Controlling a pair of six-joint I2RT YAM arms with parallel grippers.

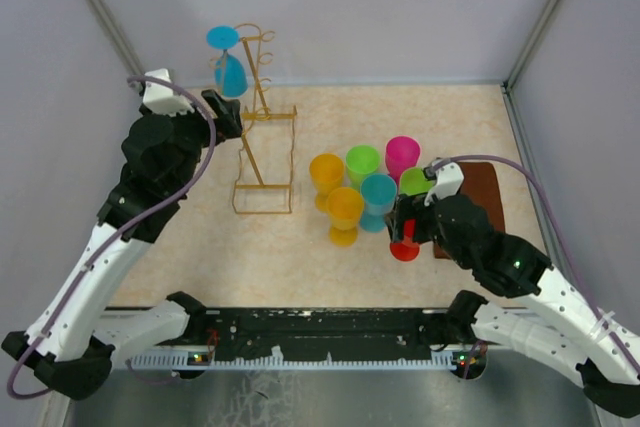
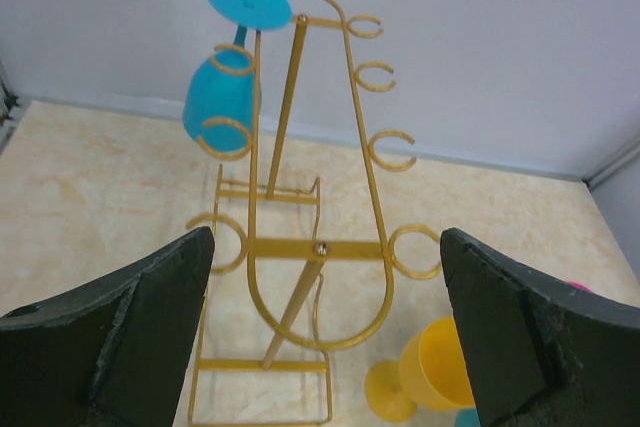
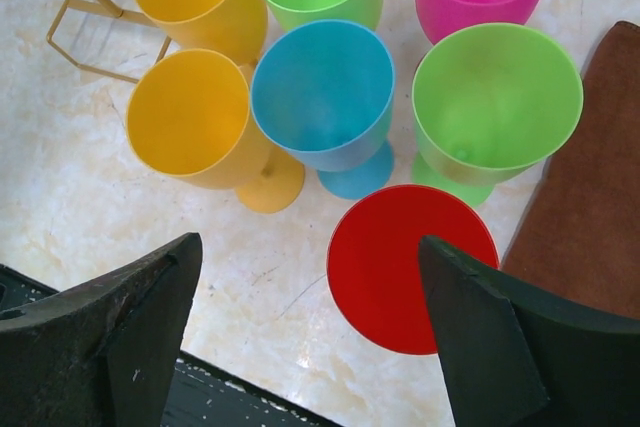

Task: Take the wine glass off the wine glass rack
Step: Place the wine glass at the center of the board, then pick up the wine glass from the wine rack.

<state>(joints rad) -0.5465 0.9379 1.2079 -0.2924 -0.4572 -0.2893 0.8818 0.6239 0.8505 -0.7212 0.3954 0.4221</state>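
wine glass (image 2: 222, 97) hangs upside down at 11 o'clock on the rack (image 2: 285, 107), left gripper (image 2: 325, 267) spread wide nearby. right gripper (image 3: 310, 247) gapes too, partly hiding a red cup (image 3: 400, 267).

Wine glass (image 2: 222, 97) hangs on the wine glass rack (image 2: 318, 247), left of cups (image 1: 378, 197).

Eight wine glasses, one rack, one mat.
One hanging blue glass (image 1: 230, 72) on the single wine glass rack (image 1: 262, 162), far left; seven grouped to its right: two yellow glasses (image 1: 326, 173) (image 1: 345, 209), two green glasses (image 1: 362, 161) (image 1: 414, 181), one pink glass (image 1: 402, 155), one standing blue glass (image 1: 379, 195), one red glass (image 1: 405, 249); one brown mat (image 1: 487, 197) at right.
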